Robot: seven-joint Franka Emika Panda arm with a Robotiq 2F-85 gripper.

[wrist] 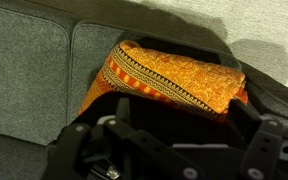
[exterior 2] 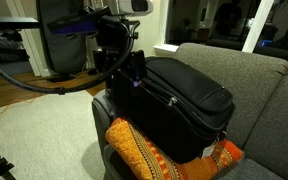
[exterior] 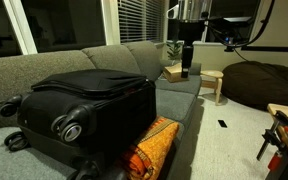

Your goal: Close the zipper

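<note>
Orange patterned cloth point(exterior: 152, 145) on grey sofa point(exterior: 54, 65); small wooden stool point(exterior: 213, 80) near its far end.

Dim indoor light, dark windows; low-resolution, soft frames; wrist view's shadowed foreground perhaps out of focus.

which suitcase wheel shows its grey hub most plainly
In an exterior view, the wheel under the suitcase front corner: its round grey hub faces the camera; the others further left look darker.
</note>
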